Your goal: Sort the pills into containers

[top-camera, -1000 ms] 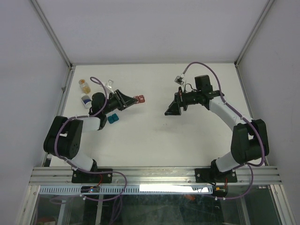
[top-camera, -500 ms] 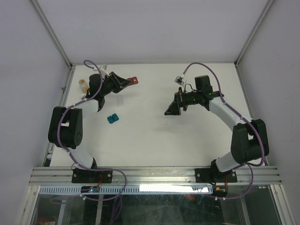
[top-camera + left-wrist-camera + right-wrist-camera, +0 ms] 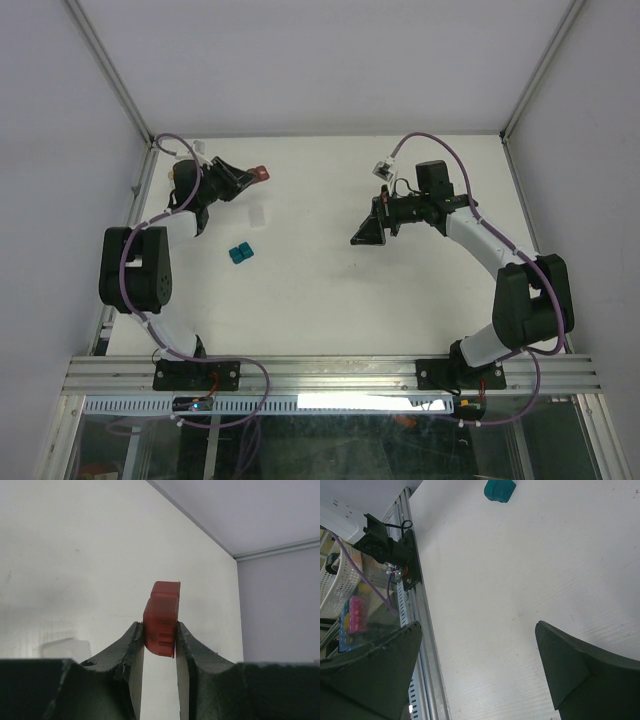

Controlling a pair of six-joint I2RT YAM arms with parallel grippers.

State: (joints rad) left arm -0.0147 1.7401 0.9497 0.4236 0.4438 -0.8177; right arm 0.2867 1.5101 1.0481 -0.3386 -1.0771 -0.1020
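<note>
My left gripper (image 3: 250, 178) is shut on the dark red container (image 3: 260, 172) and holds it edge-up above the table's back left area. In the left wrist view the red container (image 3: 162, 615) is pinched between both fingertips of my left gripper (image 3: 160, 632). The teal container (image 3: 240, 253) lies on the table nearer the front, and it shows at the top of the right wrist view (image 3: 500, 490). My right gripper (image 3: 362, 238) is open and empty over the middle of the table, with its jaws wide apart in its own view (image 3: 477, 665). No pills show.
A small clear plastic piece (image 3: 258, 214) lies on the table between the two containers; it also shows in the left wrist view (image 3: 62, 647). The left arm covers the back left corner. The aluminium rail (image 3: 420, 630) runs along the near edge.
My left arm has swung back and to the left, carrying the dark red container from mid-table toward the back left corner. The right arm and the teal container have not moved.
</note>
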